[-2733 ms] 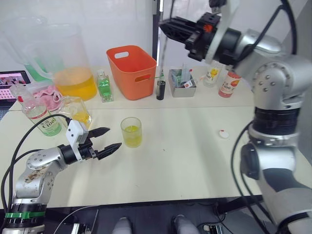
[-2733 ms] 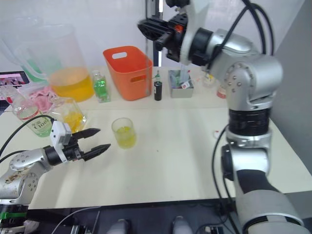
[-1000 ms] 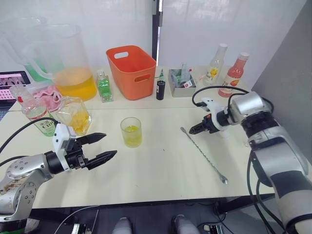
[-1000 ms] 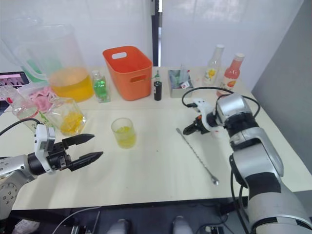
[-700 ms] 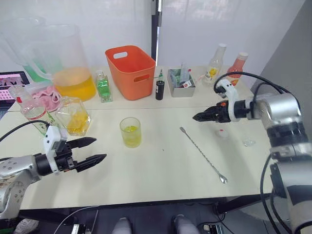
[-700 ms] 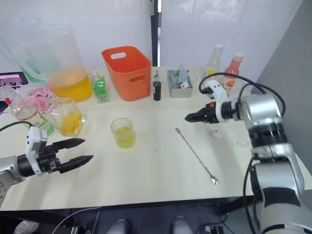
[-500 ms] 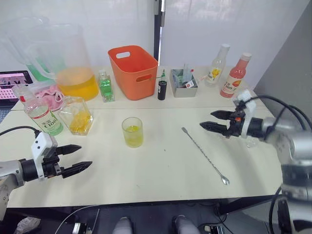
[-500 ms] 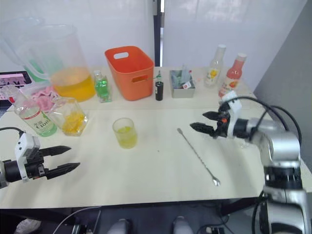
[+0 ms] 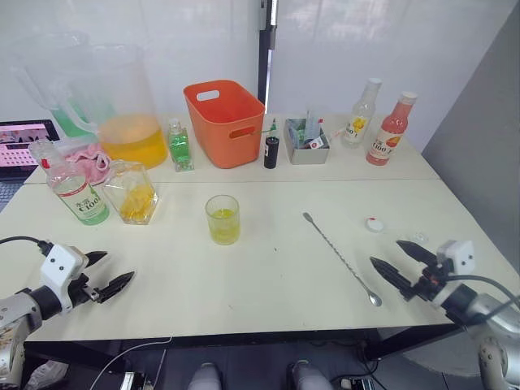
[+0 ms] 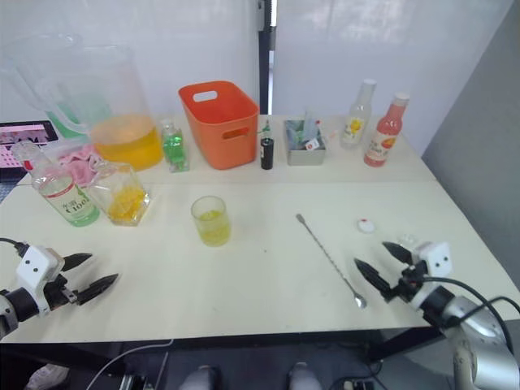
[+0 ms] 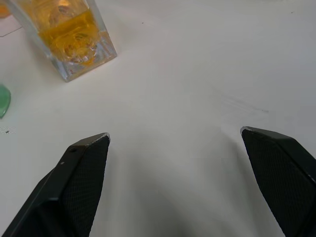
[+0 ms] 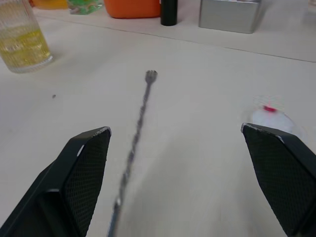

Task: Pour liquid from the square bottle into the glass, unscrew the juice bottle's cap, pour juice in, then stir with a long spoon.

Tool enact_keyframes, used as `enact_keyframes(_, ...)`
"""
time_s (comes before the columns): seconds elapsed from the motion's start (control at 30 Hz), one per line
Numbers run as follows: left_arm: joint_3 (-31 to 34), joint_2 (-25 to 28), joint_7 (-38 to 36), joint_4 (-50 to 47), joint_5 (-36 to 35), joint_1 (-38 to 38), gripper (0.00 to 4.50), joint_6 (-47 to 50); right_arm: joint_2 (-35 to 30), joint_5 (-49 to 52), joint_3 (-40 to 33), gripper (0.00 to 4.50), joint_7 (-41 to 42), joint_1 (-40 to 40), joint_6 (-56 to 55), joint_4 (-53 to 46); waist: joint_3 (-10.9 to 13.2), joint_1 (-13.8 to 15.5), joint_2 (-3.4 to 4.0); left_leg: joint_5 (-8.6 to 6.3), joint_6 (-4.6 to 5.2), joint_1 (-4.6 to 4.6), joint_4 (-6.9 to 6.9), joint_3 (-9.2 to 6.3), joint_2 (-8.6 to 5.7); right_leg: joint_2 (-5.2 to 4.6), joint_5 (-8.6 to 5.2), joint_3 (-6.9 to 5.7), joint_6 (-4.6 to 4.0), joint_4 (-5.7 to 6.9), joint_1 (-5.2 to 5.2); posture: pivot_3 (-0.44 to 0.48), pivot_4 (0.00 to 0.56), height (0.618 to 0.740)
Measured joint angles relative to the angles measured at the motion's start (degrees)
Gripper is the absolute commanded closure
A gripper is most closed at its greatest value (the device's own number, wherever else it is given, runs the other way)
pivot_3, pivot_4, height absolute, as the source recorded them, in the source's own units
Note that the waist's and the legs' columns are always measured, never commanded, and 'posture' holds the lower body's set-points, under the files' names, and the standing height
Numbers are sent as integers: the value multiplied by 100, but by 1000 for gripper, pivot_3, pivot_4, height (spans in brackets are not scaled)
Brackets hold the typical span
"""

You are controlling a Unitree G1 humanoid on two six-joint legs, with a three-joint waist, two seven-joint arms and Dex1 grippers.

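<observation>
With the glass [image 9: 223,219] holding yellow liquid and the cap [image 9: 374,224] off, stirring is judged done. Both the left gripper [image 9: 104,277] and right gripper [image 9: 396,263] are spread apart and empty at the lower frame corners. The long spoon [image 9: 340,257], lying right of centre, need not be grasped again.

Cream table [image 9: 276,268], perhaps tiled wall [image 9: 179,32]

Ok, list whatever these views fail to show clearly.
- The long spoon: right wrist view, its near end blurs and runs off the picture edge.
- The cap: right wrist view, blurred, its detail unreadable.
- The juice bottle: left wrist view, cut by the edge to a green sliver.
</observation>
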Motion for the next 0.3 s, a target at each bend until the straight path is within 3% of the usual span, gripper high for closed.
enact_keyframes(0.3,112,-183,240,424,5,47,0,-493,-85,-208,-59,24,-125,196,-1082,785,0,5,0,-28,-46,81,-6,1,-1,-5,-14,-1,-12,-18,88,0,150,703)
